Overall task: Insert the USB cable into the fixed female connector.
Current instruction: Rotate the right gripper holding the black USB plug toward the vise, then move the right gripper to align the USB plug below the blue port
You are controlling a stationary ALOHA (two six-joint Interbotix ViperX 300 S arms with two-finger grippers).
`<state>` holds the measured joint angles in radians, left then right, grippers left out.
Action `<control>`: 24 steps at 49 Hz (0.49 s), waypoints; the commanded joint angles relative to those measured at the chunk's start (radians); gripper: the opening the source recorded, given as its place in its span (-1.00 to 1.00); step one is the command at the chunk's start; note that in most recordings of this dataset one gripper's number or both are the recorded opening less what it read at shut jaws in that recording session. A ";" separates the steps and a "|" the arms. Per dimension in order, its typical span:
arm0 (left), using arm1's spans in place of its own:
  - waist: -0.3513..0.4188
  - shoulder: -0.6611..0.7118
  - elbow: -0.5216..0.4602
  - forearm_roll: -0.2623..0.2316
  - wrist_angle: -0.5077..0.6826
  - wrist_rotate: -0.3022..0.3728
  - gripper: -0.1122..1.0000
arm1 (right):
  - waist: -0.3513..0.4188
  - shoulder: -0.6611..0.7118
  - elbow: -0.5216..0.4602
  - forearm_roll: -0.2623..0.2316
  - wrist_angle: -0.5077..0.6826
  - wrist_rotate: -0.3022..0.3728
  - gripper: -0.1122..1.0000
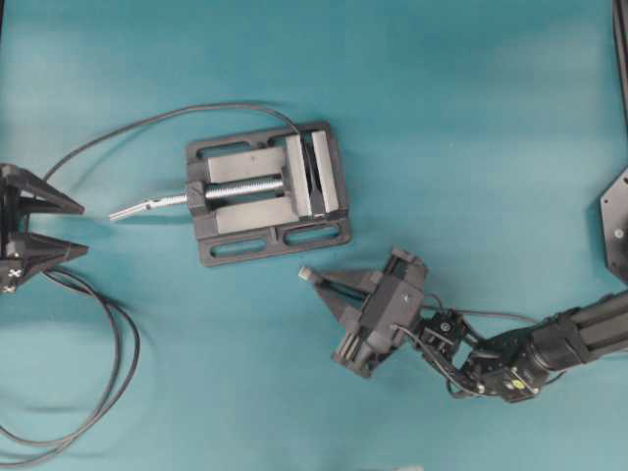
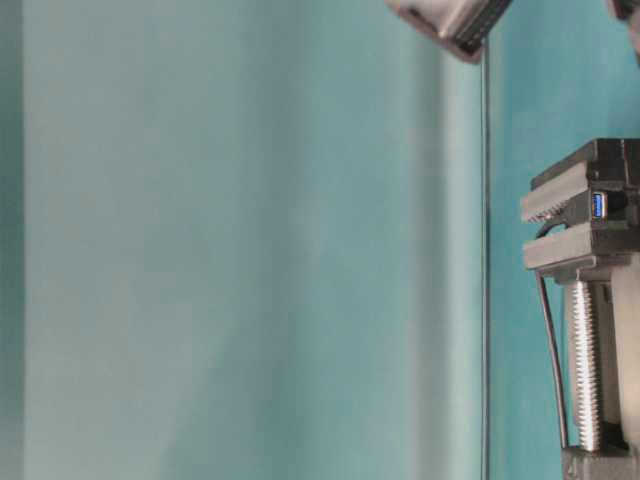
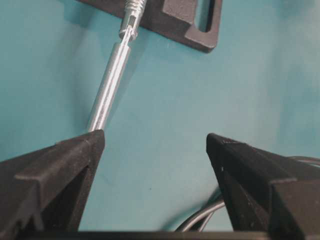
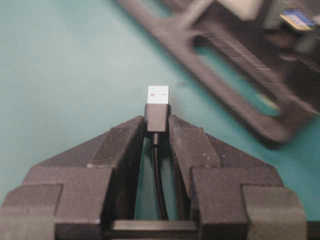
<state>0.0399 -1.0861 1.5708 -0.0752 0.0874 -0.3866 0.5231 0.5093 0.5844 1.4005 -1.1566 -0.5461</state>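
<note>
**Plug pinched and aimed, socket waiting in the vise**

Plug first: low in the right wrist view, the right gripper (image 4: 157,131) had its fingers clamped on the dark body of the USB cable (image 4: 157,102), leaving the metal tip bare for insertion. Beyond, at the upper right, blurred, sat the vise (image 4: 240,65), there to hold the fixed female connector (image 2: 599,204) steady; its blue-lined mouth showed at the right of the table-level view. At the overhead frame's left edge the left gripper (image 1: 49,228) stood wide, holding nothing, near the screw handle (image 1: 147,206).
</note>
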 commanded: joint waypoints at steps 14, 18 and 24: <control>0.002 0.008 -0.011 0.003 -0.005 -0.012 0.99 | 0.060 0.048 -0.198 0.368 -0.215 -0.158 -0.43; 0.002 0.008 -0.011 0.003 -0.005 -0.011 0.99 | 0.064 0.078 -0.244 0.420 -0.253 -0.173 -0.43; 0.002 0.006 -0.011 0.003 -0.005 -0.012 0.99 | 0.064 0.115 -0.299 0.459 -0.293 -0.183 -0.43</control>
<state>0.0383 -1.0861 1.5708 -0.0752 0.0874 -0.3850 0.5860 0.6289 0.3283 1.8423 -1.4205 -0.7256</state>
